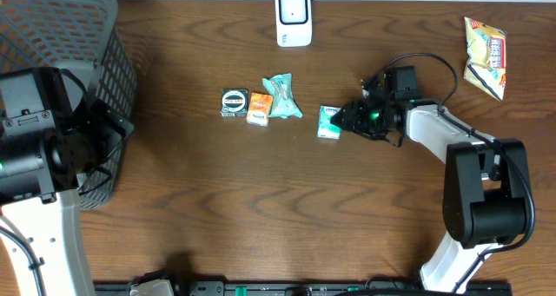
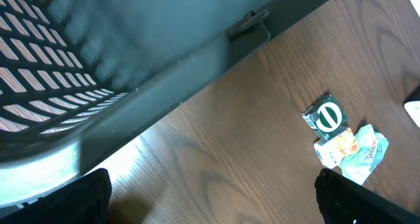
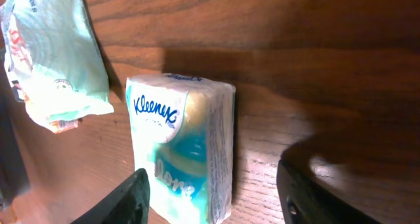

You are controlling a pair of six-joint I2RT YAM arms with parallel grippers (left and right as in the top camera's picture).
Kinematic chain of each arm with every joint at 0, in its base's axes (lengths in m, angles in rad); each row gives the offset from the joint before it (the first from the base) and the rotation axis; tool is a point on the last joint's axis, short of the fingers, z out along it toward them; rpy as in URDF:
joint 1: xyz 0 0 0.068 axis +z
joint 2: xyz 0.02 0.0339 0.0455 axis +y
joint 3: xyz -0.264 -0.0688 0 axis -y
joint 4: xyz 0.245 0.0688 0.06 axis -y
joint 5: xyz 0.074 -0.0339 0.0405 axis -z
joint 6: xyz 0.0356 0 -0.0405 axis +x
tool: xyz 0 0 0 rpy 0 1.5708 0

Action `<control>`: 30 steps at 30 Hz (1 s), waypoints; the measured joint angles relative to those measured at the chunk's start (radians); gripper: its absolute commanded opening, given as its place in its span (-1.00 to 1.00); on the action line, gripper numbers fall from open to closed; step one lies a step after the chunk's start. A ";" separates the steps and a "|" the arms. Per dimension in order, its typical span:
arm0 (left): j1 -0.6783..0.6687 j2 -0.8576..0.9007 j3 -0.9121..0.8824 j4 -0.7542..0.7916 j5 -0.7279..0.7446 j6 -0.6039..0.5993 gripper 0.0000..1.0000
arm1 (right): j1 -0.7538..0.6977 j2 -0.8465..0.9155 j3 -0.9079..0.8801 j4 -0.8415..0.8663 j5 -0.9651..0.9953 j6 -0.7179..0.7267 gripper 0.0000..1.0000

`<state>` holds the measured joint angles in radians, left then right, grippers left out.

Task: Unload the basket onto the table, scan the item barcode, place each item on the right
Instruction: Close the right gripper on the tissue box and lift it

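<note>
Tissue pack (image 3: 180, 152) reads Kleenex, right wrist; scanner (image 1: 294, 17) overhead and at left wrist's edge

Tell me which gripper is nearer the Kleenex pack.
Right. The right gripper is at the Kleenex pack, fingers either side; the left gripper hangs far off beside the basket.

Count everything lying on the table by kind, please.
Tissue pack: 1
Small packets: 3, black-green packet, orange packet, mint packet
Snack bag: 1
White scanner: 1
Basket: 1
Total: 7
</note>
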<state>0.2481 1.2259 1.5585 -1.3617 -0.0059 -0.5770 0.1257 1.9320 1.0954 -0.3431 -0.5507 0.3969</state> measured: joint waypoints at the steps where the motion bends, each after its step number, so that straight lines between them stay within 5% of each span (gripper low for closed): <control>1: 0.000 0.000 0.000 0.000 0.000 0.000 0.96 | 0.003 0.000 0.000 0.006 0.004 0.000 0.06; 8: 0.000 0.000 0.000 0.000 0.000 0.000 0.95 | 0.050 0.000 0.000 0.039 0.059 0.021 -0.03; 15: 0.000 0.000 0.000 0.000 0.000 0.000 0.95 | 0.080 0.013 0.000 0.060 0.076 0.043 -0.53; 21: 0.000 0.000 0.000 0.000 0.000 0.000 0.95 | 0.071 0.019 0.000 0.046 0.048 0.055 -0.58; 24: 0.000 0.000 0.000 0.000 0.000 0.000 0.95 | 0.061 0.019 0.000 0.032 0.021 0.045 -0.98; 30: 0.000 0.000 0.000 0.000 0.000 0.000 0.95 | 0.047 -0.001 -0.003 0.024 -0.097 0.020 -0.98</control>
<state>0.2481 1.2259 1.5585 -1.3617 -0.0059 -0.5770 0.1730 1.9312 1.0924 -0.3195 -0.6476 0.4171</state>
